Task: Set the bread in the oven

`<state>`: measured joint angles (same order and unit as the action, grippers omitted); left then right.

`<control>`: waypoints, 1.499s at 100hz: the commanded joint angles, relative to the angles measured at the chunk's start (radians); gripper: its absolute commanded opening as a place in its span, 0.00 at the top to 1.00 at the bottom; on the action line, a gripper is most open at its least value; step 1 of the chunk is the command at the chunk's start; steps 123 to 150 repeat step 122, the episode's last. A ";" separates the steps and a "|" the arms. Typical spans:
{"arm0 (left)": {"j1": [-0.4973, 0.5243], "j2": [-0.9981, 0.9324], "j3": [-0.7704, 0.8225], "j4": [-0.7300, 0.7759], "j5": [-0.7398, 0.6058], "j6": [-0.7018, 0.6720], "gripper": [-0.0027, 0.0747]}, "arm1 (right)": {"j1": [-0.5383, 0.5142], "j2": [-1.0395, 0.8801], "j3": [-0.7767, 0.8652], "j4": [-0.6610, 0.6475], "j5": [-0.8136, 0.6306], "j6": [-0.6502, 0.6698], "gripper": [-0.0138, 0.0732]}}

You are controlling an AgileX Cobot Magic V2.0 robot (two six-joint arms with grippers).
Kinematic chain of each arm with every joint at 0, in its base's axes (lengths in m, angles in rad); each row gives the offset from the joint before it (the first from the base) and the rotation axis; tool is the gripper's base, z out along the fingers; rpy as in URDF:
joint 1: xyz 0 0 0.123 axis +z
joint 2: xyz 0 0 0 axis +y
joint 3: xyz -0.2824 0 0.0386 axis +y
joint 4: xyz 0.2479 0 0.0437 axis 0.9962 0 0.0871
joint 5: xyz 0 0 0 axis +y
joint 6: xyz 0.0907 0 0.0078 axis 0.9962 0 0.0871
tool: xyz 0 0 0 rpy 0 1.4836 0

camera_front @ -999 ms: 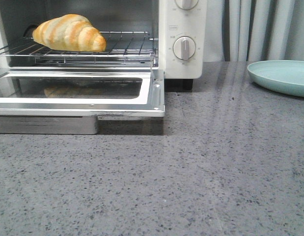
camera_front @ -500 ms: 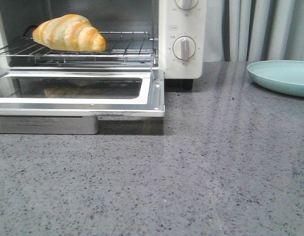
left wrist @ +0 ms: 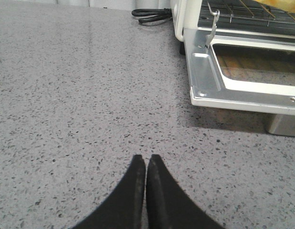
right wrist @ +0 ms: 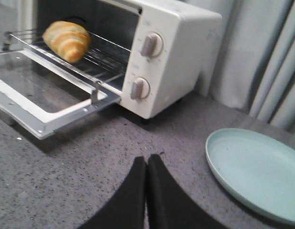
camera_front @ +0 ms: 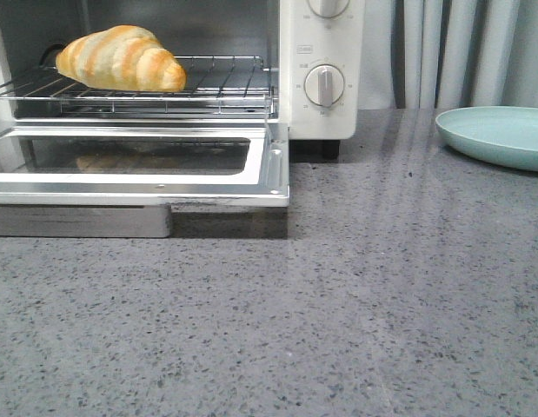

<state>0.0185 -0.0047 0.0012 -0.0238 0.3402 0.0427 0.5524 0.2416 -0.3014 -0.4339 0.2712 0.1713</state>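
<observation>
Left claw (left wrist: pixel 146 164): black fingers pressed together, tips touching, gripping nothing; it hovers over bare speckled grey surface (left wrist: pixel 80 95), well apart from the oven door's corner. Not seen in the front view.

Black power cord (left wrist: pixel 151 14): coiled on the surface behind the oven's left side.

Oven (camera_front: pixel 321 52): cream-white body at the far left of the surface, door (camera_front: pixel 138 165) folded down flat and fully open, glass window facing up, metal frame around it. A metal tray edge (camera_front: pixel 77 221) shows beneath the door. Two round dials (camera_front: pixel 324 84) stacked on the right panel.

Wire rack (camera_front: pixel 216 82): horizontal inside the cavity.

Bread (camera_front: pixel 121 58): golden-orange roll with paler stripes, lying on the rack toward the left half of the cavity, its tapered ends pointing left and right. A faint reflection of it shows in the door glass below.

Right claw (right wrist: pixel 146 167): black fingers closed against each other, empty; it sits above the surface between the oven and the plate, touching neither.

Plate (camera_front: pixel 499 135): pale green, shallow, empty, on the surface well right of the oven.

Curtain (camera_front: pixel 460 52): grey folds hanging behind the surface at right.
</observation>
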 commanded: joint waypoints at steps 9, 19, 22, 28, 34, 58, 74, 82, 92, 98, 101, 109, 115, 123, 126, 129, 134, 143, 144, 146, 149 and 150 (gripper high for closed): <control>0.002 -0.029 0.022 -0.014 -0.052 -0.001 0.99 | -0.215 0.007 0.183 0.144 -0.391 -0.025 0.90; 0.002 -0.029 0.022 -0.014 -0.052 -0.001 0.99 | -0.285 -0.007 0.286 0.223 -0.445 -0.025 0.90; 0.002 -0.029 0.022 -0.014 -0.052 -0.001 0.99 | -0.295 -0.019 0.310 0.247 -0.434 -0.025 0.90; 0.002 -0.029 0.022 -0.014 -0.052 -0.001 0.99 | -0.311 -0.061 0.325 0.280 -0.349 -0.025 0.90; 0.002 -0.029 0.022 -0.014 -0.052 -0.001 0.99 | -0.327 -0.114 0.324 0.299 -0.241 -0.025 0.90; 0.002 -0.029 0.022 -0.014 -0.052 -0.001 0.99 | -0.364 -0.270 0.324 0.297 0.038 -0.025 0.90; 0.002 -0.029 0.022 -0.014 -0.052 -0.001 0.99 | -0.364 -0.271 0.324 0.294 0.035 -0.025 0.90; 0.002 -0.029 0.022 -0.014 -0.052 -0.001 0.99 | -0.364 -0.271 0.324 0.294 0.035 -0.025 0.90; 0.002 -0.029 0.022 -0.014 -0.052 -0.001 0.99 | -0.364 -0.271 0.324 0.294 0.035 -0.025 0.90; 0.002 -0.029 0.022 -0.014 -0.052 -0.001 0.99 | -0.364 -0.271 0.324 0.294 0.035 -0.025 0.90; 0.002 -0.029 0.022 -0.014 -0.052 -0.001 0.99 | -0.364 -0.271 0.324 0.294 0.035 -0.025 0.90; 0.002 -0.029 0.022 -0.014 -0.052 -0.001 0.99 | -0.364 -0.271 0.324 0.294 0.035 -0.025 0.90; 0.002 -0.029 0.022 -0.014 -0.052 -0.001 0.99 | -0.364 -0.271 0.324 0.294 0.035 -0.025 0.90; 0.002 -0.029 0.022 -0.014 -0.052 -0.001 0.99 | -0.364 -0.271 0.324 0.294 0.035 -0.025 0.90; 0.002 -0.029 0.022 -0.014 -0.052 -0.001 0.99 | -0.364 -0.271 0.324 0.294 0.035 -0.025 0.90; 0.002 -0.029 0.022 -0.014 -0.052 -0.001 0.99 | -0.364 -0.271 0.324 0.294 0.035 -0.025 0.90; 0.002 -0.029 0.022 -0.014 -0.052 -0.001 0.99 | -0.364 -0.271 0.324 0.294 0.035 -0.025 0.90; 0.002 -0.029 0.022 -0.014 -0.052 -0.001 0.99 | -0.364 -0.271 0.324 0.294 0.035 -0.025 0.90; 0.002 -0.029 0.022 -0.014 -0.052 -0.001 0.99 | -0.364 -0.271 0.324 0.294 0.035 -0.025 0.90; 0.002 -0.029 0.022 -0.014 -0.052 -0.001 0.99 | -0.364 -0.271 0.324 0.294 0.035 -0.025 0.90; 0.002 -0.029 0.022 -0.014 -0.052 -0.001 0.99 | -0.364 -0.271 0.324 0.294 0.035 -0.025 0.90; 0.002 -0.029 0.022 -0.014 -0.052 -0.001 0.99 | -0.364 -0.271 0.324 0.294 0.035 -0.025 0.90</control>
